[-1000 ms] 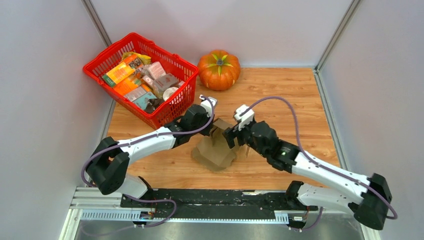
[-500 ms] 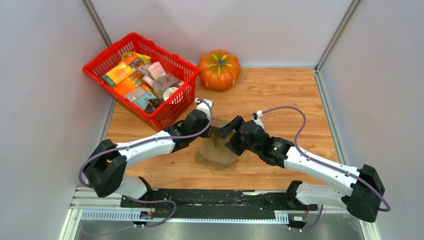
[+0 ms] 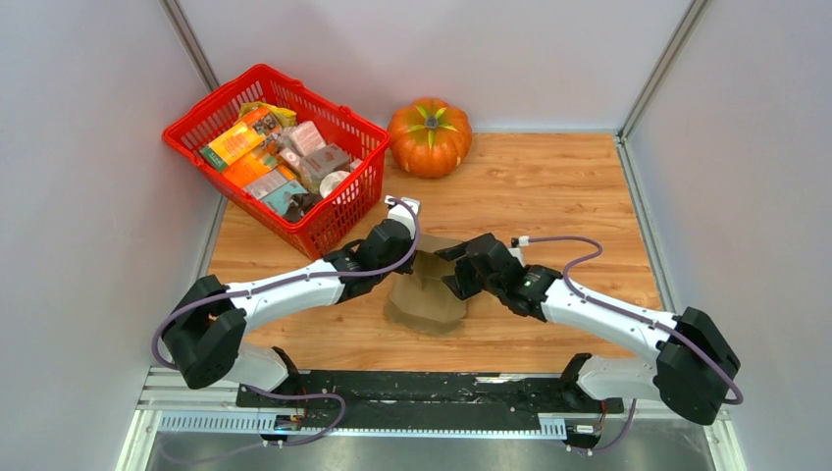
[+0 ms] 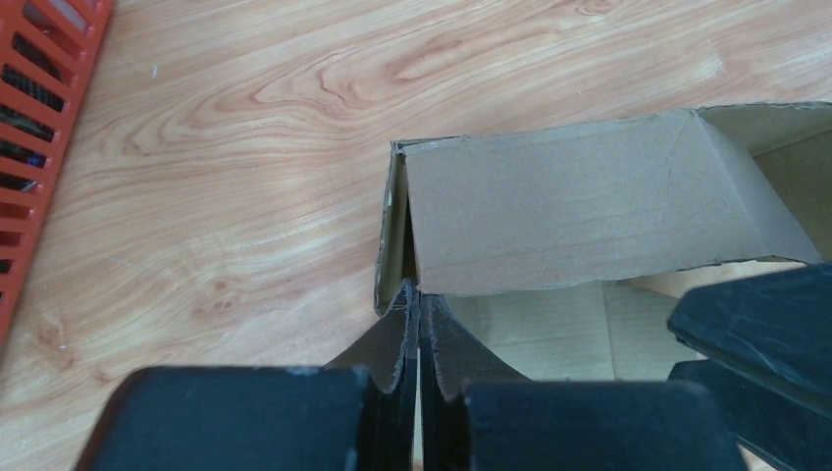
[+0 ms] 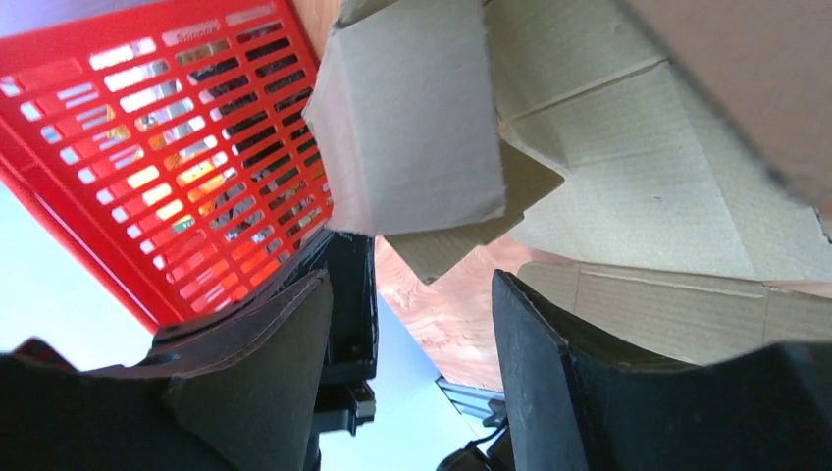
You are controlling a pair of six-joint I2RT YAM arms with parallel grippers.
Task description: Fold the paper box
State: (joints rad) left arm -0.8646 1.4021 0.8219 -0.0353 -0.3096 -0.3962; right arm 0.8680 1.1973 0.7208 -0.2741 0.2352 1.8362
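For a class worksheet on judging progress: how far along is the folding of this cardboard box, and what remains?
Done: the paper box has one wall standing, creased at a corner. In hand: the left jaws are shut on the box, pinching cardboard beside that wall. The right jaws are open by loose flaps and grip nothing. Left: several flaps stick out unfolded, so there is no finished box shape yet.

Paper box (image 3: pixel 429 302) before basket (image 3: pixel 338 206), pumpkin (image 3: pixel 430 137)

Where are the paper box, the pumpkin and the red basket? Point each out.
paper box (image 3: pixel 424 302), top external view, its near brown panel.
pumpkin (image 3: pixel 429 147), top external view, orange body below the stem.
red basket (image 3: pixel 348 196), top external view, its right mesh wall.
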